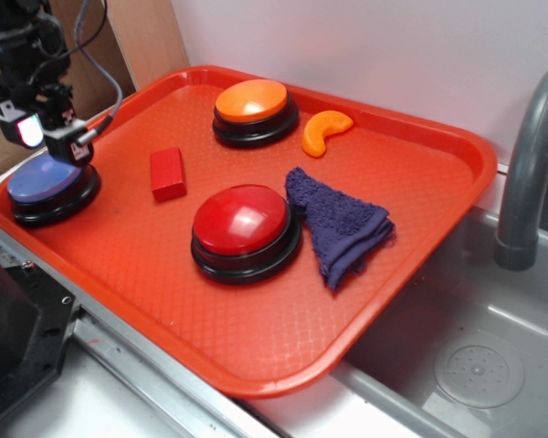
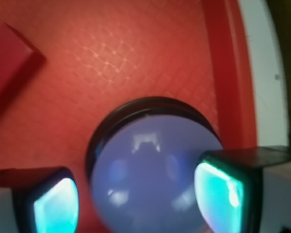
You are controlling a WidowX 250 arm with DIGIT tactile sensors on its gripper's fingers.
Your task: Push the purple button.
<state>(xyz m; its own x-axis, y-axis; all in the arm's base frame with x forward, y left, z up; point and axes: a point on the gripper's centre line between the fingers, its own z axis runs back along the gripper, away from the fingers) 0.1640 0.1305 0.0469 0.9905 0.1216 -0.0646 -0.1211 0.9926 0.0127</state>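
Gripper [image 1: 46,137]: I see it low over the near-left corner of the tray, fingers spread apart; in the wrist view one pad [image 2: 56,206] sits off the dome to the left and the other overlaps its right edge. Whether the pads touch the dome, I cannot tell.
Purple button [image 1: 44,181]: lavender-blue dome on a black base, at the left edge of the tray, directly beneath my gripper; the wrist view [image 2: 153,174] shows it between the two pads.
Tray [image 1: 283,338]: orange-red, textured, holding everything listed below.
Red block [image 1: 168,173]: small brick just right of the purple button, lying clear of it; it shows at the top-left of the wrist view [image 2: 9,68].
Red button [image 1: 242,224]: larger dome near the tray's middle, well apart from my gripper.
Orange button [image 1: 252,102]: toward the far edge, well apart from the purple one.
Orange wedge [image 1: 325,131]: curved piece just right of the orange button.
Purple cloth [image 1: 340,224]: folded, touching the red button's right side.
Faucet [image 1: 530,164]: grey, standing past the tray's right edge, over a sink [image 1: 475,365].
Obstruction: I see nothing lying between the gripper and the purple dome.
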